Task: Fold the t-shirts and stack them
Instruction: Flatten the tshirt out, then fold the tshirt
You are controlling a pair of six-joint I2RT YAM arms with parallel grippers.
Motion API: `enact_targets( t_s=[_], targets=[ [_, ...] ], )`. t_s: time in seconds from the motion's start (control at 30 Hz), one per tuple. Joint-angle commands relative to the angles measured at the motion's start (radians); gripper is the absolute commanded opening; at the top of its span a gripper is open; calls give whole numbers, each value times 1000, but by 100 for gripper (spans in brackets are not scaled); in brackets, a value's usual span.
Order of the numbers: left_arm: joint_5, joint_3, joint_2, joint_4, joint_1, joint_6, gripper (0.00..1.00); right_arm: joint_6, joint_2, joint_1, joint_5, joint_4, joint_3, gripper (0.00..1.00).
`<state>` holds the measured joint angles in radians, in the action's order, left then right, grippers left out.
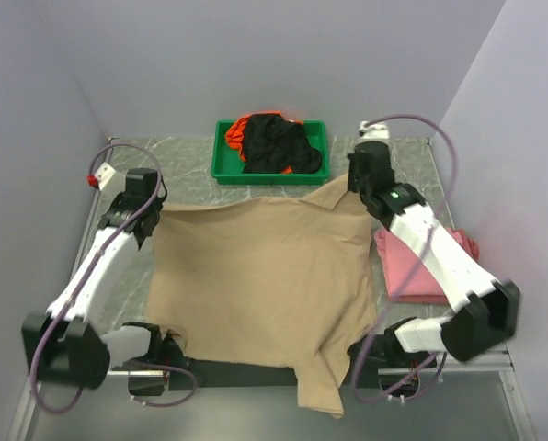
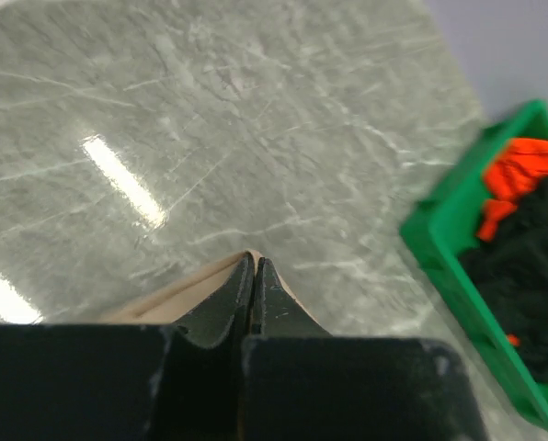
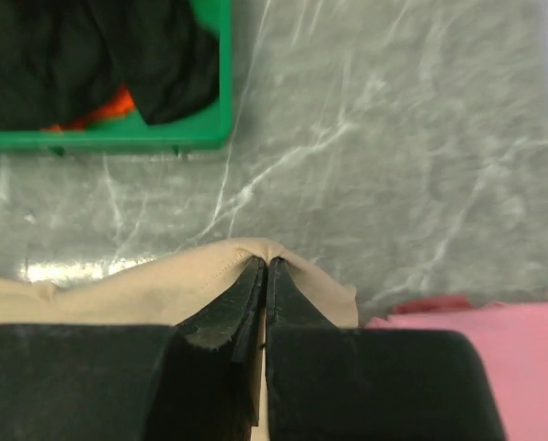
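Observation:
The tan t-shirt (image 1: 265, 276) is held up by its far corners over the middle of the table, one sleeve hanging off the near edge. My left gripper (image 1: 151, 213) is shut on its far left corner; in the left wrist view the jaws (image 2: 255, 262) pinch the tan hem (image 2: 164, 299). My right gripper (image 1: 359, 188) is shut on the far right corner; in the right wrist view the jaws (image 3: 266, 264) pinch tan cloth (image 3: 145, 285). A folded pink t-shirt (image 1: 419, 266) lies at the right, partly under my right arm. Black (image 1: 279, 147) and orange (image 1: 239, 131) t-shirts lie in the green tray.
The green tray (image 1: 221, 167) stands at the back middle, just beyond the tan shirt's far edge. It also shows in the left wrist view (image 2: 439, 248) and the right wrist view (image 3: 118, 140). Grey walls close in left, back and right. Marble table (image 1: 187, 161) shows around the tray.

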<state>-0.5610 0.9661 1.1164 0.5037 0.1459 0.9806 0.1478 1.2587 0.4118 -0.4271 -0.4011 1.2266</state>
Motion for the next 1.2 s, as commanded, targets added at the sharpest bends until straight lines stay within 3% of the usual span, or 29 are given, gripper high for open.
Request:
enact_targets(
  t_s=[0.0,0.17,0.3,0.43,0.67,0.87,1.17],
  targets=[
    [9,6,138,-235,-45,-31,1,-4,138,-24,119,168,36,0],
    [76,123,434,-243,-118,-51,1,7,370,-44,110,127,149,0],
    [131,184,543,-275,-144,-77,1,25,505,-47,99,105,243,0],
    [164,221,589,-278,-170,-102,1,47,532,-47,85,61,271,0],
    [193,142,464,-257,-172,-114,0,173,418,-50,86,-93,218,0],
    [202,-64,283,-228,-172,-73,1,309,236,-41,217,-171,-16,0],
    [205,-233,56,-136,-172,-7,1,420,-54,-11,372,-246,-266,0]
  ],
)
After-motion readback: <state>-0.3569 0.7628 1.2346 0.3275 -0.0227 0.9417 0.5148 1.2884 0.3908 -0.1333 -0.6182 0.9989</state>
